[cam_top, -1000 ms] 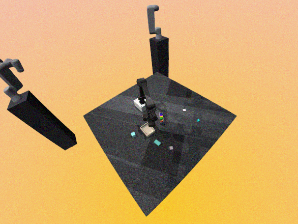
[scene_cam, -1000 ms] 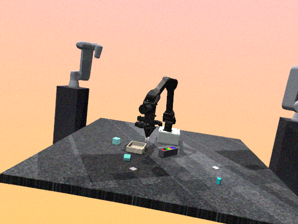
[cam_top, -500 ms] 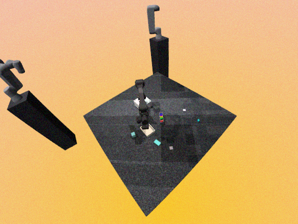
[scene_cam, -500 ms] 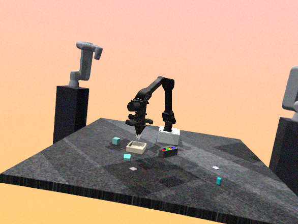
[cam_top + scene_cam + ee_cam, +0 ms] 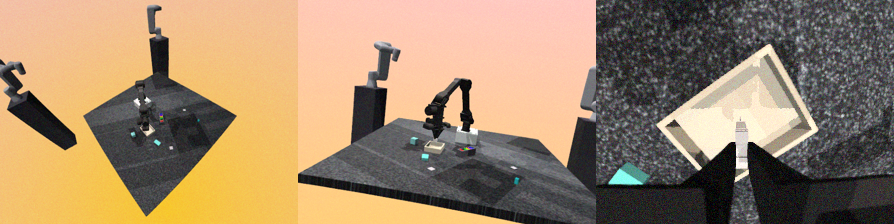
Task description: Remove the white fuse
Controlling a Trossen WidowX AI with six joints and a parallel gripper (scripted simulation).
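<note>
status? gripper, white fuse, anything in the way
Gripper shut on white fuse, upright in the fingers. Fuse hangs over the tray, not yet released. Fuse block well off to the side; nothing in the way.

The hand [image 5: 435,137] hangs above the tray [image 5: 434,147] and holds the fuse [image 5: 741,145] over the tray's inside. In the exterior view the block [image 5: 466,150] stands on the surface [image 5: 374,163] to the right of the tray, apart from it. The arm's base [image 5: 466,135] is behind the block. One cube [image 5: 414,140] lies left of the tray, another cube [image 5: 425,157] lies before it.
</note>
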